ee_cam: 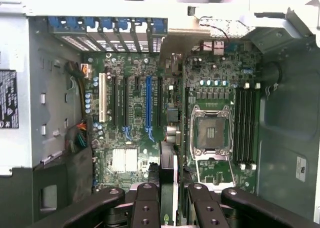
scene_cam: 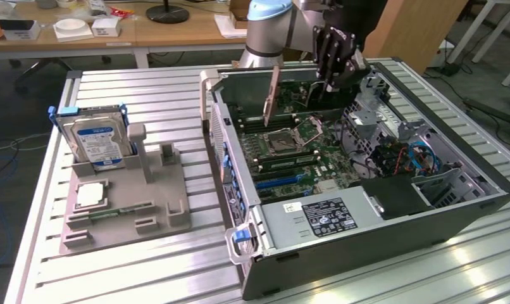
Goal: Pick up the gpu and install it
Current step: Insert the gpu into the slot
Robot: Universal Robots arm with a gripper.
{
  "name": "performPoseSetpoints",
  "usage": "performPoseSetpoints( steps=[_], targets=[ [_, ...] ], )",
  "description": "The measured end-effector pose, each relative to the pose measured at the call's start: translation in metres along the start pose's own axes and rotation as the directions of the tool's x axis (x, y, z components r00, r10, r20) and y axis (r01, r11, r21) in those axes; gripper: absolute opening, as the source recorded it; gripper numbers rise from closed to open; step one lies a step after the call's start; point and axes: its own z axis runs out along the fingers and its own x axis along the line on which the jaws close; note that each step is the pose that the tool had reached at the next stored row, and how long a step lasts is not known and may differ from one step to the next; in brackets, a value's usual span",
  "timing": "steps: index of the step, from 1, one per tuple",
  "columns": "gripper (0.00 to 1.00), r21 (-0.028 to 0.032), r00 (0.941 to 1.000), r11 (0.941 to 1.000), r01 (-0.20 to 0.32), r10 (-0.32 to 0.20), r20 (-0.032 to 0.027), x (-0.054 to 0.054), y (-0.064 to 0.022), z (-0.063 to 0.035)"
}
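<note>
**Inspector:** Condition of the computer case [scene_cam: 365,234]?
**Assessor:** Open on its side, with the motherboard [ee_cam: 135,138] exposed and no card in its expansion slots.
**Inspector:** The gpu [ee_cam: 167,180]?
**Assessor:** Off the table, edge-on above the board, with the gripper [ee_cam: 173,208] clamped on it. Pickup judged complete.
**Inspector:** Outstanding?
**Assessor:** Installation. The card is not seated in the blue slot [ee_cam: 148,108].

Bright, even indoor light falls from overhead. The ribbed metal worktop [scene_cam: 154,266] carries pale glare streaks, strongest at the exterior view's near right. Shadow pools deep inside the computer case [scene_cam: 365,234]. In the wrist view the case's rim washes out white, while the black hand [ee_cam: 172,200] sits dark.
</note>
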Motion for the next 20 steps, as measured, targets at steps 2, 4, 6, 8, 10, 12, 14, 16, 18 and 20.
performPoseSetpoints(
  steps=[2, 4, 6, 8, 10, 12, 14, 16, 18, 20],
  targets=[
    [0.27, 0.0001, 0.9999, 0.9999, -0.012, 0.012, -0.0001, 0.0, 0.0005, 0.0022],
    [0.27, 0.0001, 0.9999, 0.9999, -0.011, 0.011, -0.0002, 0.0, 0.0006, 0.0036],
    [0.27, 0.0002, 1.0, 1.0, -0.009, 0.009, 0.0, 0.0, 0.0008, 0.0059],
    [0.27, 0.0, 1.0, 1.0, -0.004, 0.004, -0.0001, 0.0, 0.0021, 0.0077],
    [0.27, 0.0, 1.0, 1.0, 0.001, -0.001, -0.0001, 0.0, 0.005, 0.0098],
    [0.27, 0.0, 1.0, 1.0, 0.004, -0.004, -0.0001, 0.0, 0.007, 0.0121],
    [0.27, 0.0035, 1.0, 1.0, 0.007, -0.007, 0.0, 0.0, 0.0089, 0.0141],
    [0.27, 0.0075, 1.0, 0.9999, 0.008, -0.008, 0.0001, 0.0, 0.0108, 0.016],
    [0.27, 0.0076, 0.9999, 0.9999, 0.011, -0.011, 0.0, 0.001, 0.0121, 0.0179],
    [0.27, 0.0075, 0.9999, 0.9999, 0.014, -0.014, 0.0001, 0.001, 0.0128, 0.0197]
  ],
)
